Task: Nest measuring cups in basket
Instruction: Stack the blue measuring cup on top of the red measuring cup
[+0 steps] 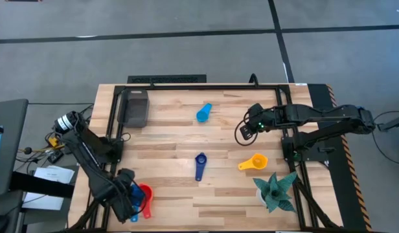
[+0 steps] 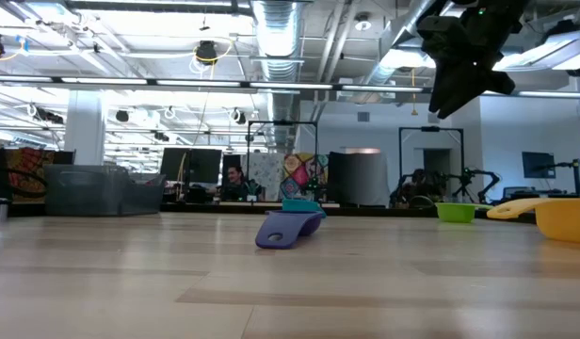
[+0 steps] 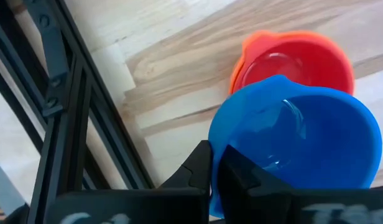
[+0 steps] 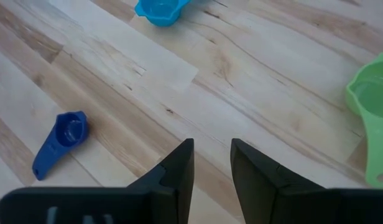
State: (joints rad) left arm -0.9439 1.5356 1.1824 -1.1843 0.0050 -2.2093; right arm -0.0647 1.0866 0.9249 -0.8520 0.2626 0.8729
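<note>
Wooden table (image 1: 173, 139) with black metal frame (image 1: 206, 87) along its edges. Left arm reaches to the table's near-left corner; the left gripper (image 3: 214, 163) is clenched on the rim of a blue cup (image 3: 303, 140), held just over a red cup (image 3: 300, 59) with an orange cup (image 3: 240, 62) edge showing under it. Right arm stretches in from the right, right gripper (image 4: 212, 163) up above the table right of centre, fingers apart, nothing between them. Dark grey basket (image 1: 135, 107) sits at far-left of table, nothing visible inside, well apart from all cups. Teal spiky plant (image 1: 276, 190) near right front. Yellow cup (image 1: 254, 162) right of centre, beside the plant. Light blue cup (image 1: 204, 112) far centre. Dark blue cup (image 1: 200, 165) mid table, handle toward the front. Green cup (image 4: 372, 102) shows only in right wrist and low views.
</note>
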